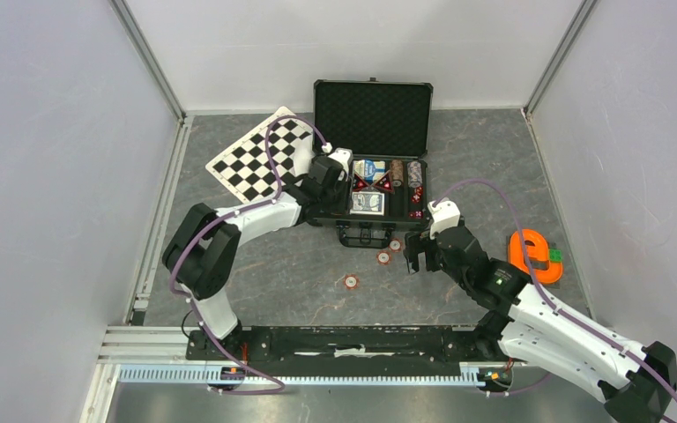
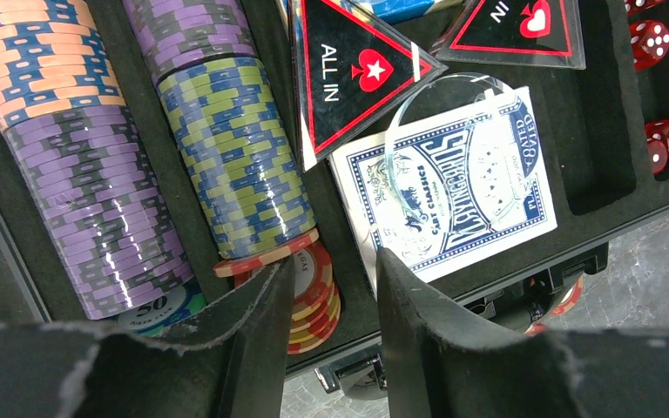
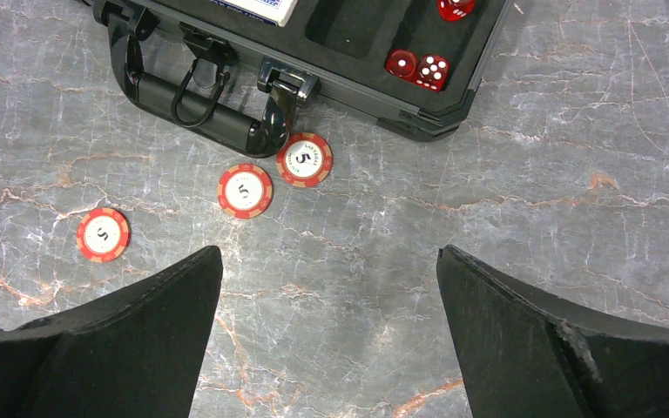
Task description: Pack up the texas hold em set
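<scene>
Grey marbled table (image 3: 505, 261) carries three red chips (image 3: 245, 190) just beside the case (image 3: 375, 96) handle (image 3: 200, 109). They are thin, hard, slick discs (an edge pinch likely suits them). Right gripper (image 3: 328, 257) hangs above, spread wide; left gripper (image 2: 331, 266), narrowly parted and empty, hovers over the case's chip rows (image 2: 235, 165).

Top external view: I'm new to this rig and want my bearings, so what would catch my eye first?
The open black case at the back middle of the table, its tray full of chip rows, cards and red dice, with the left gripper over its left side. Three red chips lie loose on the table before its handle, beside the wide-open right gripper.
</scene>
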Motion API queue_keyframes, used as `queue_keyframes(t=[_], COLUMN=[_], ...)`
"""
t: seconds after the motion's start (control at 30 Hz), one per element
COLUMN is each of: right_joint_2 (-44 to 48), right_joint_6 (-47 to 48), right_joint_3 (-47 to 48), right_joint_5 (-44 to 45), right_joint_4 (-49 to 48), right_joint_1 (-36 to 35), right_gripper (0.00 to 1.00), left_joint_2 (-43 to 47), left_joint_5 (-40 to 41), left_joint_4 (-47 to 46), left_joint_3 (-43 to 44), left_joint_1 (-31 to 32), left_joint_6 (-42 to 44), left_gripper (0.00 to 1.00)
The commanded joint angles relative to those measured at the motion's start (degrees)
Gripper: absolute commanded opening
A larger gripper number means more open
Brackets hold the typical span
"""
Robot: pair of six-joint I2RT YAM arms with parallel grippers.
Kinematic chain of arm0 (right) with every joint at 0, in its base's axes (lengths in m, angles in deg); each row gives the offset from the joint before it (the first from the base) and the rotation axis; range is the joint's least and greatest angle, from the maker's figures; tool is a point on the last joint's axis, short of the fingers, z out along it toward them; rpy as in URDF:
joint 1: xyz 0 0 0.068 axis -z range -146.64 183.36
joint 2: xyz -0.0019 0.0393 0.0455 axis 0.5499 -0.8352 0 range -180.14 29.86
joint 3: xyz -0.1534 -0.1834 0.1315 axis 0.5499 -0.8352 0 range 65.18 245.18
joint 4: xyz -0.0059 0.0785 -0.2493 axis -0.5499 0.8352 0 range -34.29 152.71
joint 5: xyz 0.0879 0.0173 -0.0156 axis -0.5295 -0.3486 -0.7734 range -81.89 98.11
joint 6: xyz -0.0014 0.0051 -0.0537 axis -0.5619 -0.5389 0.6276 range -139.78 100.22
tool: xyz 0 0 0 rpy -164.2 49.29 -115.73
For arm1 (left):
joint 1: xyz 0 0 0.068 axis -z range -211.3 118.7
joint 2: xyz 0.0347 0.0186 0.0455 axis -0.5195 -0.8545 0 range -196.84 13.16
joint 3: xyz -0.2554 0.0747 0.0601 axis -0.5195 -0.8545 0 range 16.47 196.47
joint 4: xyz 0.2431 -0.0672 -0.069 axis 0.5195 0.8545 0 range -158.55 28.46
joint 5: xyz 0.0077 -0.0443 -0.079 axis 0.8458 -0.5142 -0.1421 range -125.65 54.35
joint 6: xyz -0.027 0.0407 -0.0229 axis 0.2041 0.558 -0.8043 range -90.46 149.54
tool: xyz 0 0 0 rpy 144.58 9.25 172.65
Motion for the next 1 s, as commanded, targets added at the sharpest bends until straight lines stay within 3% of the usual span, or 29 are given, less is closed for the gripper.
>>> queue_keyframes(t=[0.0,0.53,0.67,0.83,0.97], right_joint_2=[0.59,0.09,-0.59,-0.20,0.65], right_joint_6=[0.04,-0.27,-0.31,-0.22,-0.52], right_joint_3=[1.45,1.31,1.40,1.49,1.57], right_joint_5=[0.81,-0.17,-0.12,0.03,0.57], right_joint_4=[-0.30,-0.50,-0.29,-0.06,0.91], right_joint_1=[0.16,0.15,0.16,0.16,0.16], right_gripper=[0.99,0.99,0.99,0.99,0.99], left_joint_2=[2.63,11.55,15.50,19.56,19.63], left_joint_5=[-2.19,-2.37,0.25,5.44,5.99], left_joint_4=[-0.82,5.59,8.70,16.01,22.19], left_joint_3=[0.70,-0.46,-2.61,-4.76,-5.71], left_joint_1=[0.32,0.64,4.00,10.52,14.68], left_joint_6=[-1.99,-2.25,-2.90,-2.72,-3.75], left_gripper=[0.46,0.50,0.62,0.98,1.00])
